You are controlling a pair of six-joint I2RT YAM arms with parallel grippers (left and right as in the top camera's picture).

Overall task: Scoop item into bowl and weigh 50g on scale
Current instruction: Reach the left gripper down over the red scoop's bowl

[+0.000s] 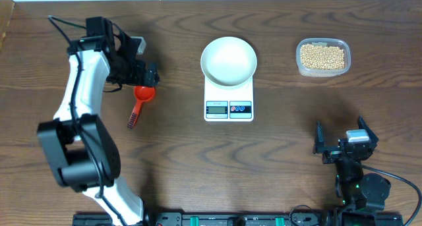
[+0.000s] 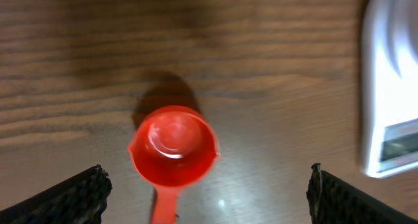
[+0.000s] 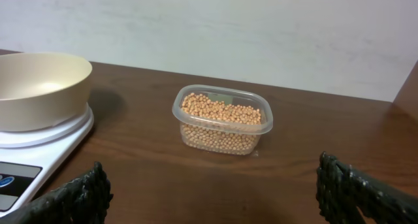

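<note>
Scoop first: the left gripper hovered above the red scoop, jaws spread wide and empty. The scoop's cup lay between the fingers, and its handle ran back toward the robot's edge of the table, angled slightly left. This arm was plainly the nearer one. At centre, the white bowl sat empty on the scale. Further right, the beans all lay in a clear tub. The right gripper, also wide open and holding nothing, was parked well apart from the tub. Bare dark wood surrounded each item, and a pale wall stood behind.
</note>
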